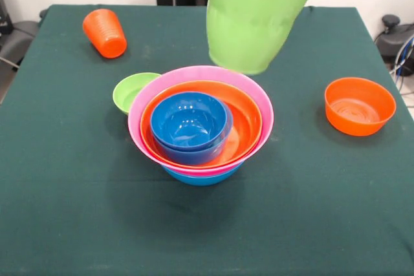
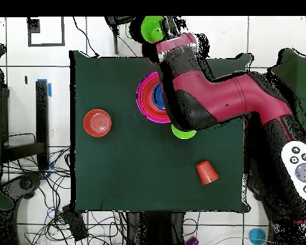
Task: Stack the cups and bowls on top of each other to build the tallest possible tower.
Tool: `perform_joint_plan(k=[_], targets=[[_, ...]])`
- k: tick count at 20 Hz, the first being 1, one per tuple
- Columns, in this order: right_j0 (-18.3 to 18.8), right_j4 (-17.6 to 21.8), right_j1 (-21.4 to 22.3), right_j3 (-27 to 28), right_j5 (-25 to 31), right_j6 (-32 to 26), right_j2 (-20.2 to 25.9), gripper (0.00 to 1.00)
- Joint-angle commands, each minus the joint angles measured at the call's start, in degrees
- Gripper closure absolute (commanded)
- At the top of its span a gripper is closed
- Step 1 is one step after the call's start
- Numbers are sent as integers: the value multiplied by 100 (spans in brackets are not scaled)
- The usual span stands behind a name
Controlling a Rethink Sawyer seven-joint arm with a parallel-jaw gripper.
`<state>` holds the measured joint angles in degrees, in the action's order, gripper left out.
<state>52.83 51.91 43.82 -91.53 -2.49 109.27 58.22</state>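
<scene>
A square table covered in dark green cloth (image 1: 77, 211) spreads beneath the gripper (image 2: 163, 33) and out to both sides of it. Seen from overhead, a white tiled floor (image 2: 270, 38) surrounds the table. A black square outline marked on the floor (image 2: 46, 32) sits well to the picture's left of the gripper. A short strip of blue tape (image 2: 50, 88) lies lower on that side. A tangle of black cables (image 2: 53, 191) lies far from the gripper, past the table's lower left corner. A white panel with grey buttons (image 2: 300, 163) on the robot's arm sits far to the lower right.

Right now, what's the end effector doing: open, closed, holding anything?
End effector: carrying the lime green cup in the air above the tower; its grip is closed on the cup.
</scene>
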Motion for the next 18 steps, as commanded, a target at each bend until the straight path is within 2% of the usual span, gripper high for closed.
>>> perform_joint_plan(k=[1, 6, 9, 18], targets=[[38, 974, -816, -19, 30, -222, 217, 100], [150, 1255, -1100, -25, 110, -169, 447, 100], [12, 1305, -1060, 27, -11, -62, 188, 100], [-117, 1513, -1015, 156, 22, -62, -68, 100]])
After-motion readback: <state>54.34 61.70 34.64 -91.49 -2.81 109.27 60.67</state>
